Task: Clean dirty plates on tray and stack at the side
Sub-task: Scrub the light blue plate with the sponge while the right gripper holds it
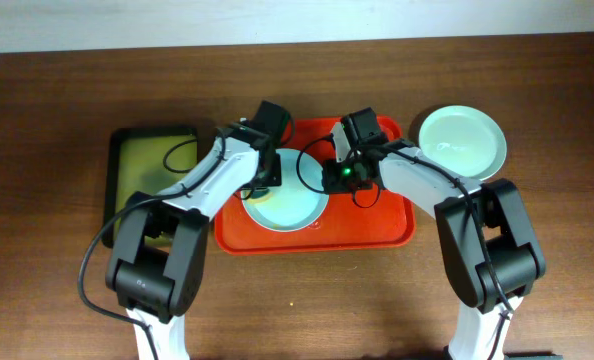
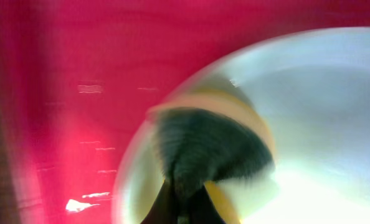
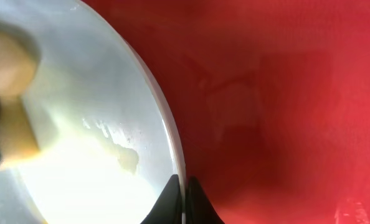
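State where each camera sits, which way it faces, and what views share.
Overhead: above the table, facing straight down on the tray; left arm, right arm show.
Left wrist: close over the plate, blurred; left gripper pinches a sponge.
Right wrist: low at the plate's rim; right gripper clamps it.
Shared: both wrists see plate, tray and sponge.

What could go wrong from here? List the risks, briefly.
1. The right gripper pinches only the thin rim of the pale blue plate. Scrubbing force may pull the rim free, and the plate would likely skid across the red tray.
2. A yellow smear sits close to that pinch. The sponge held in the left gripper might miss it, or bump the right gripper while reaching it.
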### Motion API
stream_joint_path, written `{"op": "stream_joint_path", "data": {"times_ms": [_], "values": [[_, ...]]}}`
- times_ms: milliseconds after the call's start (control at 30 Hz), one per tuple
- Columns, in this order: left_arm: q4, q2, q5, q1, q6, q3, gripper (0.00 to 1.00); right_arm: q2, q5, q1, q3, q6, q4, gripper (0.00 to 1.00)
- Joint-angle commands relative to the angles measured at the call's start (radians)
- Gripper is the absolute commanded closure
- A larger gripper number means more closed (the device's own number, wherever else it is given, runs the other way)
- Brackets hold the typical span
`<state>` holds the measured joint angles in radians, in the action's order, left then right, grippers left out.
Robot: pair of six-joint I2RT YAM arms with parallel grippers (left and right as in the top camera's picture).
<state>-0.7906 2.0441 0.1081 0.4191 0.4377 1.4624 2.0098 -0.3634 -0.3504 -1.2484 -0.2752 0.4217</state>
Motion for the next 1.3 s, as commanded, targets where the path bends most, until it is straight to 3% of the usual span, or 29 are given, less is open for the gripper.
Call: {"op": "stream_joint_path", "data": {"times_ms": [0, 333, 533, 600, 800, 867, 967, 1267], "values": [[0.042, -0.027, -0.312, -0.006, -0.005, 0.013, 1.0, 0.004, 0.004, 0.004, -0.014, 0.005, -0.006, 0.96], [0.124, 0.014, -0.326, 0.02, -0.006, 0.008, 1.0, 0.004, 0.003, 0.004, -0.014, 0.005, -0.006, 0.96], [0.128, 0.075, -0.198, 0.02, -0.005, 0.008, 1.0, 0.004, 0.003, 0.004, -0.014, 0.005, -0.006, 0.96], [0.117, 0.105, -0.095, 0.02, -0.005, 0.008, 1.0, 0.004, 0.003, 0.004, -0.014, 0.005, -0.005, 0.96], [-0.018, 0.099, 0.394, 0.005, -0.005, 0.023, 1.0, 0.004, 0.004, 0.004, -0.014, 0.005, 0.0, 0.96], [-0.057, 0.082, 0.467, 0.005, 0.0, 0.038, 1.0, 0.004, 0.004, 0.004, -0.014, 0.005, -0.003, 0.96], [-0.075, 0.041, 0.399, 0.006, 0.01, 0.063, 1.0, 0.004, 0.004, 0.004, -0.014, 0.005, -0.004, 0.96], [-0.079, -0.104, -0.228, 0.007, -0.051, 0.065, 1.0, 0.004, 0.003, 0.004, -0.014, 0.005, -0.011, 0.96]]}}
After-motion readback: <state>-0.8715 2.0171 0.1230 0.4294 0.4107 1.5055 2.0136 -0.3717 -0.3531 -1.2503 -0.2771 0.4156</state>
